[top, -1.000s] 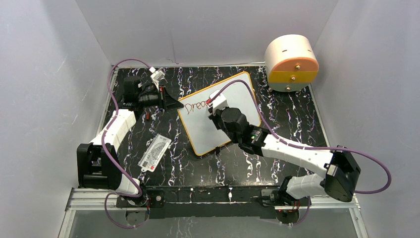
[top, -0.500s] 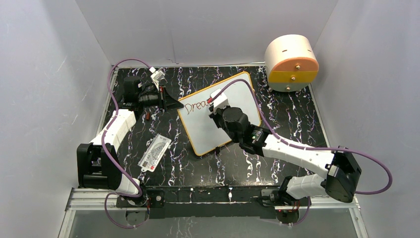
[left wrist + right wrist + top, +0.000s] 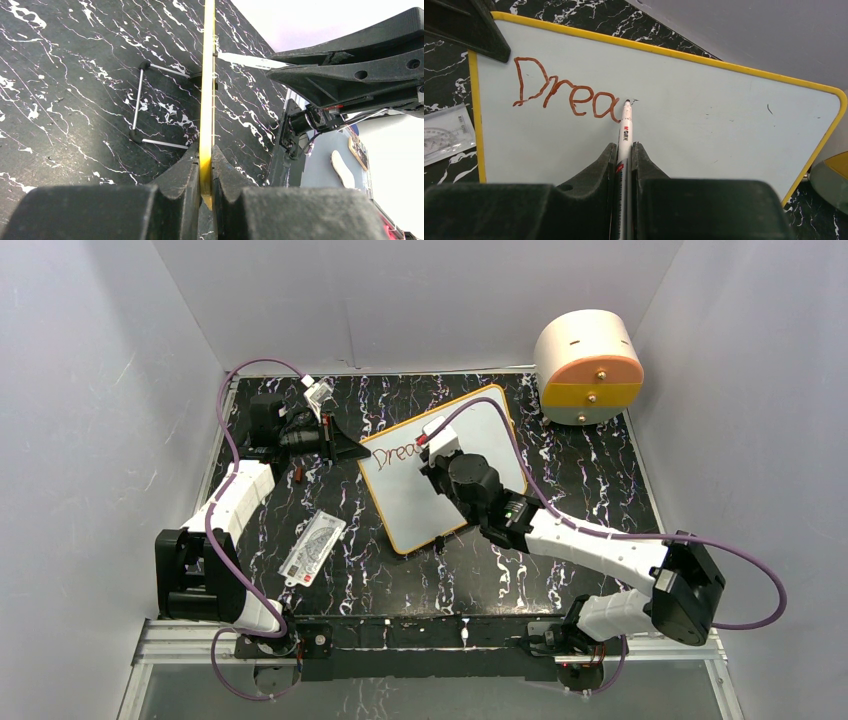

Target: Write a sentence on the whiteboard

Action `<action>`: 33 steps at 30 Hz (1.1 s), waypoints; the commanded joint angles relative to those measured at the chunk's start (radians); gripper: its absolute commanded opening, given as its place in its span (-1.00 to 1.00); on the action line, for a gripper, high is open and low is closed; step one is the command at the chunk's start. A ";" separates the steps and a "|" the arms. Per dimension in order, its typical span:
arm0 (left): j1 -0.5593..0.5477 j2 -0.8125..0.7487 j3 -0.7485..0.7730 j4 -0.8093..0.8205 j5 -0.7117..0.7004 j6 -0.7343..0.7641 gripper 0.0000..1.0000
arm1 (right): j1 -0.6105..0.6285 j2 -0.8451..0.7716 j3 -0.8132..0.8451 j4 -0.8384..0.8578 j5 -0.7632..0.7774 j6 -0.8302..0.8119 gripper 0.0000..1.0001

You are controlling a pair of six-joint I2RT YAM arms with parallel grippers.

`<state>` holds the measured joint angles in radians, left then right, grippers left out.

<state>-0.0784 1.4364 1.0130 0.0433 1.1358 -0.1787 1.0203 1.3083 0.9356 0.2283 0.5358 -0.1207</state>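
The whiteboard (image 3: 402, 502) is held slanted above the black marbled table, white with a yellow frame (image 3: 664, 48). On it the sentence reads "Drea" (image 3: 566, 95) in reddish-brown, near the board's left corner (image 3: 395, 453). My right gripper (image 3: 624, 146) is shut on a white marker (image 3: 625, 125), whose tip touches the board just right of the last "a". It hovers over the board's upper middle (image 3: 437, 447). My left gripper (image 3: 205, 150) is shut on the board's yellow edge (image 3: 207, 75) at its left corner (image 3: 350, 449).
A round cream and orange container (image 3: 588, 365) stands at the back right. A clear plastic ruler card (image 3: 312, 548) lies left of the board. A thin wire foot with black ends (image 3: 140, 105) sticks out beside the board's edge. Grey walls close in three sides.
My right gripper and the marker have shifted slightly toward the far side of the board, finishing the "a". The left arm and the board have not moved.
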 commanded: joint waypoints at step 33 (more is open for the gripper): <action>-0.027 0.030 0.001 -0.089 -0.014 0.033 -1.00 | -0.015 -0.040 -0.027 -0.016 -0.006 0.056 -1.00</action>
<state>-0.0788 1.4391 1.0164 0.0357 1.1366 -0.1749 1.0134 1.2778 0.9176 0.1566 0.5198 -0.0582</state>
